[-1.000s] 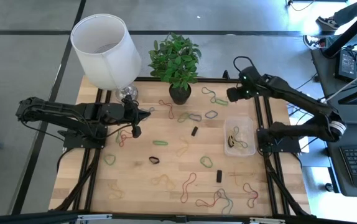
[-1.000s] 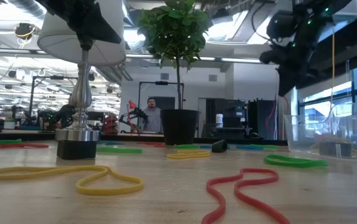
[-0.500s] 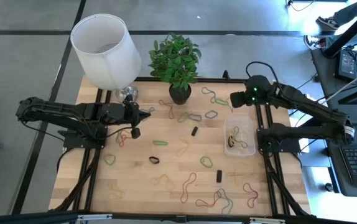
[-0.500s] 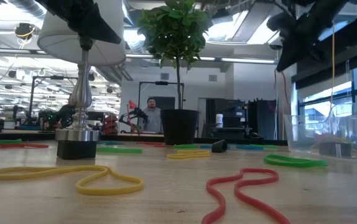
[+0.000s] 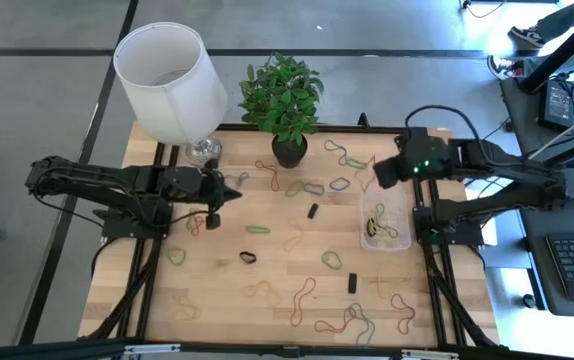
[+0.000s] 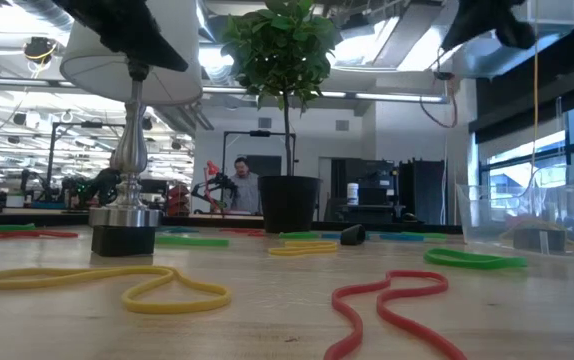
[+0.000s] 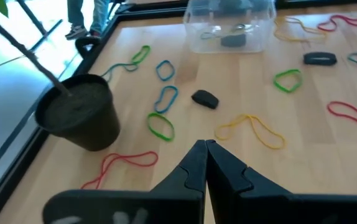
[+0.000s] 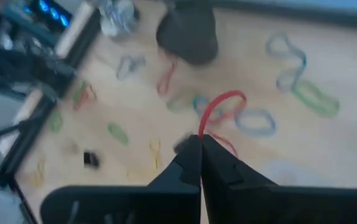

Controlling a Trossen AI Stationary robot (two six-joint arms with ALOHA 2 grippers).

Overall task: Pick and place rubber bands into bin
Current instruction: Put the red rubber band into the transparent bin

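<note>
Right gripper [image 8: 201,138] had swung back from the plant toward the small clear plastic bin [image 5: 399,196], jaws pinched on one thin red rubber band [image 8: 219,106]. Left gripper [image 5: 229,189] slightly moved, closed, empty. One bin at the table's right edge, two or three bands inside; roughly twenty loose on the wood.

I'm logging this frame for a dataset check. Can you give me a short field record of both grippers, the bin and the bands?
left gripper: shut, empty, over the table's left part near the lamp
right gripper: shut on a red rubber band, raised beside the bin's far edge
bin: clear, holds a few bands
loose rubber bands: many, scattered over the table
other: potted plant, small black blocks
</note>
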